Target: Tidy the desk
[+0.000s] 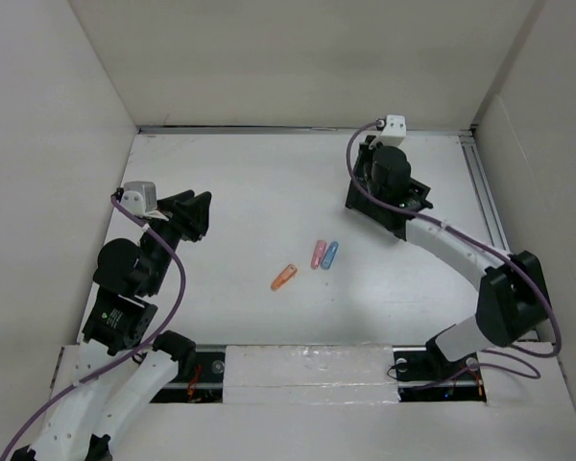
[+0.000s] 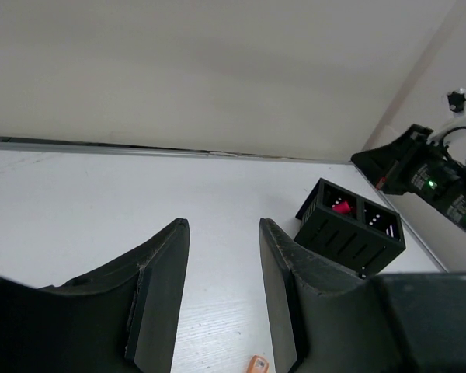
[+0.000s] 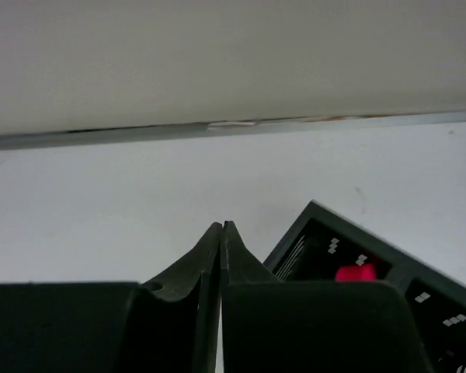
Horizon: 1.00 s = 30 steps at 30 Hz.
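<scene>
Left tool (image 2: 224,227) we see with fingers apart, empty; right tool (image 3: 220,231) pressed together on nothing, near the black compartmented box (image 3: 312,211) holding a pink piece (image 3: 356,273), far right on the tabletop (image 1: 250,192).

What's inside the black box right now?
A pink item lies in one compartment of the box. The neighbouring compartment shows only white specks. Deeper floors are hidden by the walls, and from above the right arm covers the box.

I get soft, even overhead light on the desk (image 1: 269,192), faint shadows, and slightly blurry wrist views.
</scene>
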### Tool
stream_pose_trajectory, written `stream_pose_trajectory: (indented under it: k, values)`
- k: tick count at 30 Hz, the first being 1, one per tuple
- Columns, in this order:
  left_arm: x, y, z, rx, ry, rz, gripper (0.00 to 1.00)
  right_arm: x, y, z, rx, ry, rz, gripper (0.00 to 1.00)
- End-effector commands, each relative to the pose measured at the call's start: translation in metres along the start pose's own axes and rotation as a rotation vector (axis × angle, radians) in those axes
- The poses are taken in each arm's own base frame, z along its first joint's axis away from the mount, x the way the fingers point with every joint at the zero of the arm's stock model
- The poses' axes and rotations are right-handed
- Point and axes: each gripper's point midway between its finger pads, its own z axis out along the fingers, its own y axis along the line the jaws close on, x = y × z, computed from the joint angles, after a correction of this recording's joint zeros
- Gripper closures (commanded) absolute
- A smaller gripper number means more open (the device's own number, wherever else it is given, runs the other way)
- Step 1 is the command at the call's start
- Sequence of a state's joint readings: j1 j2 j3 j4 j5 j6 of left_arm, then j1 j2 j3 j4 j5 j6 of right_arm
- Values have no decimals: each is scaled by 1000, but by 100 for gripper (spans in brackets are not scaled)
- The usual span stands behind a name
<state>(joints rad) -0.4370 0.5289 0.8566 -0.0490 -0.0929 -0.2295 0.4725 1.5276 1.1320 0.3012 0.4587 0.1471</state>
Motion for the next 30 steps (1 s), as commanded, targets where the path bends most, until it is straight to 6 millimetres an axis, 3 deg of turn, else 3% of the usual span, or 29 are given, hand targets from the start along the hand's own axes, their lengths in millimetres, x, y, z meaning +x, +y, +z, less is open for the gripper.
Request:
stream_pose_trajectory:
  k: [1, 5, 7, 9, 10, 11, 13, 14, 17, 22, 24, 30]
  values:
    - [-4, -6, 2, 28, -24, -11, 62, 29, 31, -35, -88, 60, 69, 100]
    - [-3, -7, 2, 33, -21, -12, 63, 100, 59, -70, -212, 218, 76, 100]
    - [-4, -7, 2, 34, -22, -14, 63, 137, 56, -89, -211, 313, 28, 100]
    - [-4, -6, 3, 27, -22, -13, 62, 162, 61, -110, -243, 385, -25, 100]
    - [-4, -6, 2, 29, -23, -13, 63, 173, 58, -117, -247, 418, -50, 95]
    - [-3, -7, 2, 33, -19, -11, 63, 181, 64, -124, -285, 449, -74, 81]
    - [-4, -7, 2, 32, -22, -11, 63, 193, 64, -131, -302, 506, -122, 67]
    - [-3, -6, 3, 30, -20, -12, 63, 197, 62, -132, -297, 519, -137, 53]
    - [-3, -7, 3, 34, -17, -11, 63, 208, 61, -134, -302, 543, -139, 37]
    - [-1, -6, 4, 27, -13, -8, 62, 226, 64, -125, -304, 582, -113, 40]
    - [-2, -6, 4, 26, -15, -9, 63, 232, 61, -122, -273, 593, -114, 51]
    - [-3, -6, 3, 29, -19, -9, 63, 241, 55, -118, -242, 605, -114, 63]
